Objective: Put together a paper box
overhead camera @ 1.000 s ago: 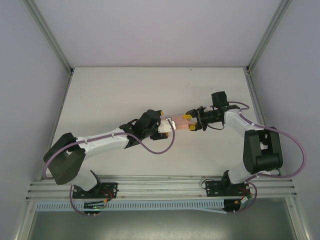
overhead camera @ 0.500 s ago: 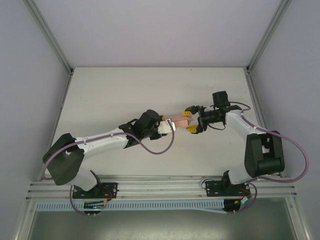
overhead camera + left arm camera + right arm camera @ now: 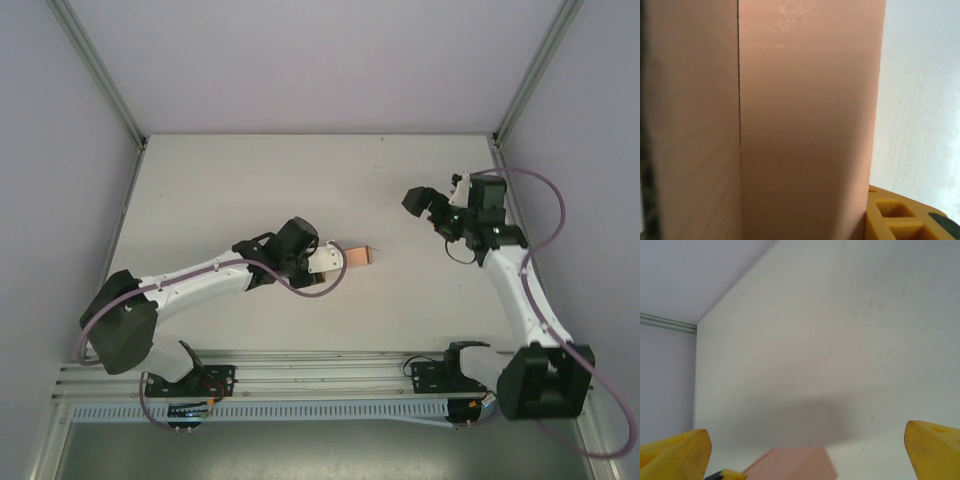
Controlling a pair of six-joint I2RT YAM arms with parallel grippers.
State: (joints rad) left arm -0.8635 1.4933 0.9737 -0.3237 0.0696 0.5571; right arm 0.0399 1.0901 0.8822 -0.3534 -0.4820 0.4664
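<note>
Two wide-spread fingers (image 3: 677,450), right hand (image 3: 806,432).

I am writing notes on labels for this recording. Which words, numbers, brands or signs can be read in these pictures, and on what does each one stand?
No text can be read.
The paper box is plain salmon-pink card with no print, also in the close left wrist view.
The table is bare white with no markings that can be read.
</note>
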